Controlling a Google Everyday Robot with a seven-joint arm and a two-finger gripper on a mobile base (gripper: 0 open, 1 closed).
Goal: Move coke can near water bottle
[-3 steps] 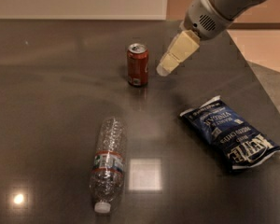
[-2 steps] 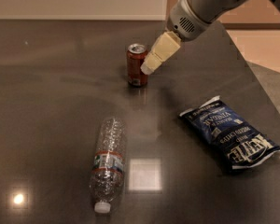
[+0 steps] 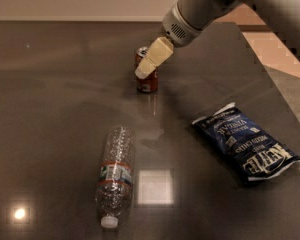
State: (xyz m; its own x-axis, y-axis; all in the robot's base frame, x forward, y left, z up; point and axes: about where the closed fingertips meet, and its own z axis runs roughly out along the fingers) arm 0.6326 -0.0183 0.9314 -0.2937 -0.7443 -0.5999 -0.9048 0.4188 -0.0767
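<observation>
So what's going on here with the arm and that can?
The robot's gripper is at the upright coke can, overlapping its top part in this view; whether it has hold of it is unclear. The water bottle lies on its side nearer the camera, apart from the can. A blue chip bag lies toward the view's right on the dark table.

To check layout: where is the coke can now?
Camera view: coke can stands upright at far centre, the hand overlapping its top, water bottle lying nearer.

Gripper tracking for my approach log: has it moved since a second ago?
Yes. The gripper has moved left, from right of the can to overlapping its top in view.
</observation>
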